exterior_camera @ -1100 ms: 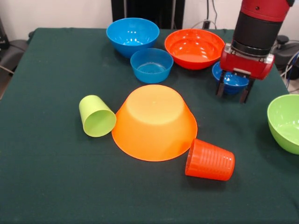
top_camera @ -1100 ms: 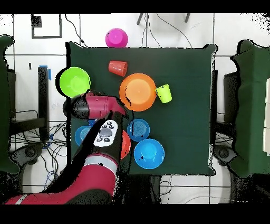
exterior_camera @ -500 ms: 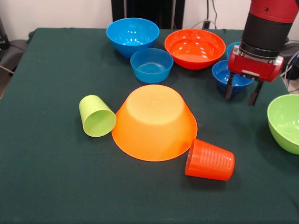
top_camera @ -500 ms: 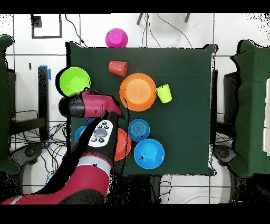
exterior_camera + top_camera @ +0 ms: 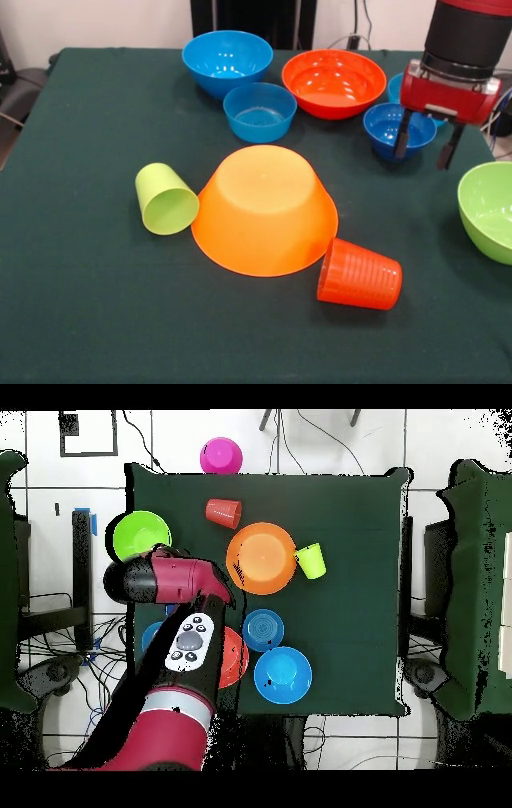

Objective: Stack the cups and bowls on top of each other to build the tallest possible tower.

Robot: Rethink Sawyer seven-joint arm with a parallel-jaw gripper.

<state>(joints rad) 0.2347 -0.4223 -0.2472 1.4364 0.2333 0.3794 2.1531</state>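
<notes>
The large light-orange bowl lies upside down mid-table, with nothing on it. A lime green cup lies on its side at its left, and a ribbed orange cup lies on its side at its front right. Behind stand a blue bowl, a small blue bowl and a red-orange bowl. My gripper hangs open and empty at the right. Its left finger crosses in front of another small blue bowl. A lime-green bowl sits at the right edge.
A further small blue bowl peeks out behind the arm. In the overhead view a pink bowl sits just past the table's far edge, and the arm covers part of the red-orange bowl.
The gripper has moved to the right and risen a little in the front view, off the small blue bowl and toward the lime-green bowl. Its fingers stayed open. No cup or bowl moved.
</notes>
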